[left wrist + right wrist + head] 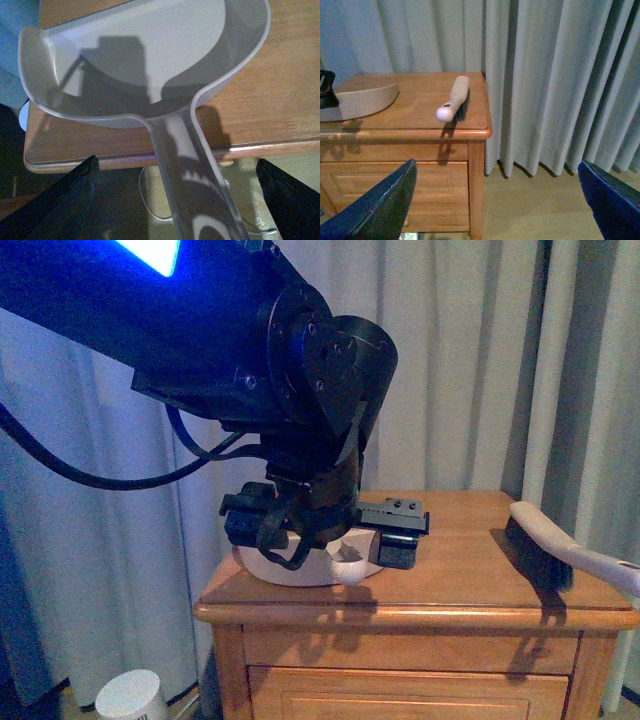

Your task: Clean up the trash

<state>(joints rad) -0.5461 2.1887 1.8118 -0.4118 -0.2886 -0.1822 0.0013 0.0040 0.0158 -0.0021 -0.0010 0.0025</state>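
The left gripper [176,162] hangs over the front-left corner of the surface [450,560]. Its fingers are spread wide on either side of the dustpan [150,55] handle and grip nothing. That handle juts out past the front edge. A brush [455,97] lies along the right edge, well apart from the dustpan, with bare wood between them. The right gripper [497,167] is wide open and empty, out in front of the front-right corner. Curtains [545,75] hang close behind. I cannot tell where the trash is.
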